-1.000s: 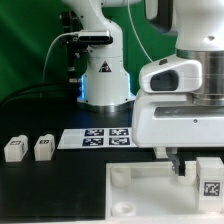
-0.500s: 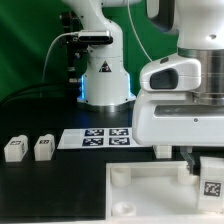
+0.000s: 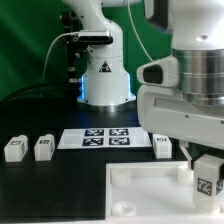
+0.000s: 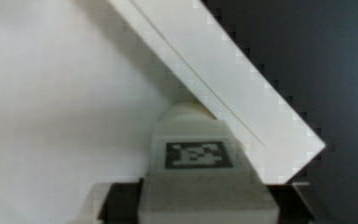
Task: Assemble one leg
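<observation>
White tagged leg [image 3: 207, 178] upright over tray corner, three more legs [image 3: 14, 149] lying on table

Four legs [image 3: 14, 149] — one tray [image 3: 150, 190], one marker board [image 3: 97, 138]

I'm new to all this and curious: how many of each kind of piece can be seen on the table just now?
Small white tagged legs: 4, at and
Large white tray-like piece: 1
Marker board: 1
Total: 6
</observation>
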`<state>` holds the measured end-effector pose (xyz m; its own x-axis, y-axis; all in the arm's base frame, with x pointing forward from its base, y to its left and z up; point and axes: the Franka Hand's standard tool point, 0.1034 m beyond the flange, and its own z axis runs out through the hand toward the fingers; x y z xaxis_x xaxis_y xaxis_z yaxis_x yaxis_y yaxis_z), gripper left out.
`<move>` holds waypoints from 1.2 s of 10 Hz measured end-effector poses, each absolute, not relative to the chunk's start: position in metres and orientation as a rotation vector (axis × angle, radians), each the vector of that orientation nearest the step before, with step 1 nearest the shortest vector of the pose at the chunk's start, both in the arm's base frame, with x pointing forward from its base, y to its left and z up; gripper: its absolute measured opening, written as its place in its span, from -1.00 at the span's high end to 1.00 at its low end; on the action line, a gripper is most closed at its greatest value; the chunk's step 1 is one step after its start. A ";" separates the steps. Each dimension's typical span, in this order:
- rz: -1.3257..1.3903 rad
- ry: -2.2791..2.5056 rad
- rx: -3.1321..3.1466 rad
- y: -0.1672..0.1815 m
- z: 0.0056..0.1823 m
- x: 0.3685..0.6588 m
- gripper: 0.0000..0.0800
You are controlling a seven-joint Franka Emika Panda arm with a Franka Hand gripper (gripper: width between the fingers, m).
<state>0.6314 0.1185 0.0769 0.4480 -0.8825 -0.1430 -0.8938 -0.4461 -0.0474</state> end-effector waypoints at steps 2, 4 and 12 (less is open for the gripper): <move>0.196 1.912 -2.319 0.120 0.075 0.633 0.27; 0.223 2.152 -2.103 0.121 0.075 0.633 0.27; 0.150 1.449 -2.635 0.128 0.076 0.631 -0.60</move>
